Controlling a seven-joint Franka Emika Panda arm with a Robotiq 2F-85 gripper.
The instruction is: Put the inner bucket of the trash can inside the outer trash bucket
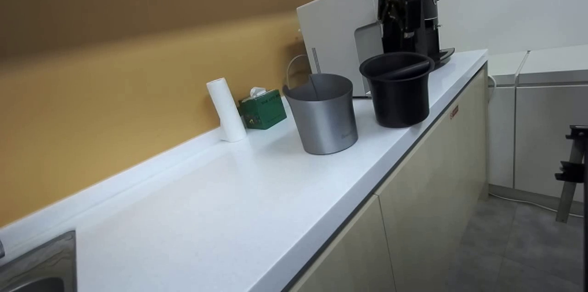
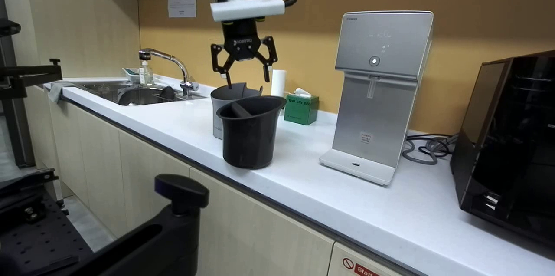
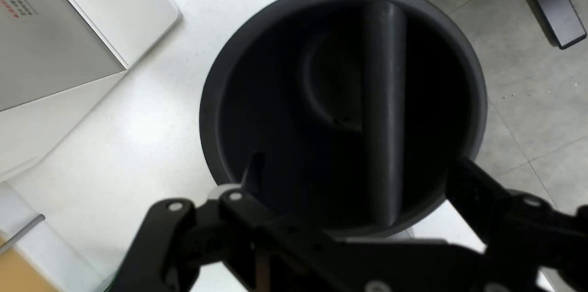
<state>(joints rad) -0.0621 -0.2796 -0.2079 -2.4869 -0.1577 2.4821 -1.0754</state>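
Observation:
The inner bucket is black with a flared rim and a dark bar across its inside. It stands upright on the white counter in both exterior views [image 1: 398, 101] [image 2: 249, 143] and fills the middle of the wrist view [image 3: 280, 99]. The outer trash bucket is brushed grey and stands upright beside it in both exterior views [image 1: 324, 122] [image 2: 217, 119]; in an exterior view the black bucket partly hides it. My gripper [image 2: 248, 80] points down above the black bucket, fingers wide apart, nothing between them. In the wrist view its fingers [image 3: 360, 163] overlap the bucket's near rim; contact cannot be told.
A grey water dispenser [image 2: 381, 93] stands on the counter near the buckets. A green tissue box [image 1: 264, 108] and a white paper roll [image 1: 226, 110] stand by the wall. A sink [image 2: 143, 93] and a black appliance [image 2: 511, 146] are farther off. The counter's front edge [image 1: 363, 191] runs close to the buckets.

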